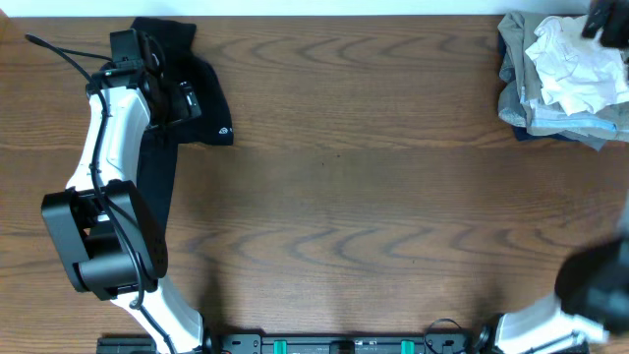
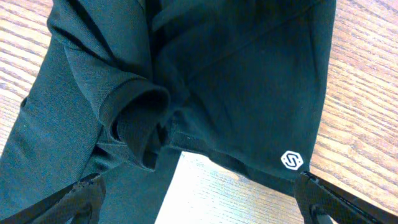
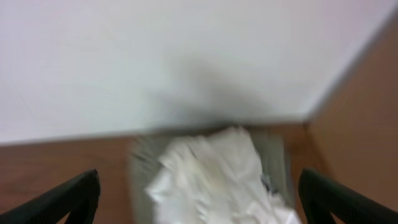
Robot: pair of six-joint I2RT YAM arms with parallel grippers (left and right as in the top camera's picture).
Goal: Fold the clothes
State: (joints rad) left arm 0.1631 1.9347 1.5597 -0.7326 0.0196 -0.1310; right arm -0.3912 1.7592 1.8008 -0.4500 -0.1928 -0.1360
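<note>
While both arms reach toward the far edge, I see the wooden desk (image 1: 373, 197) carrying clothes at its two far corners. The long black garment (image 1: 157, 182) lies at the far left corner. It is bunched near the far edge, and a narrow part trails toward the near edge beside the left arm (image 1: 103, 147). At the far right corner sits a crumpled pile of clothes (image 1: 550, 113), grey and bluish pieces below and a white shirt (image 1: 575, 64) on top. My left gripper (image 2: 199, 202) hangs over the black garment, fingers (image 2: 78, 202) spread wide with nothing between them; a rolled cuff (image 2: 140, 115) lies just ahead of it. My right gripper (image 3: 199, 193), blurred in its wrist view, is also spread wide and empty, facing the white shirt. A small white logo (image 2: 291, 160) sits near the black garment's edge.
</note>
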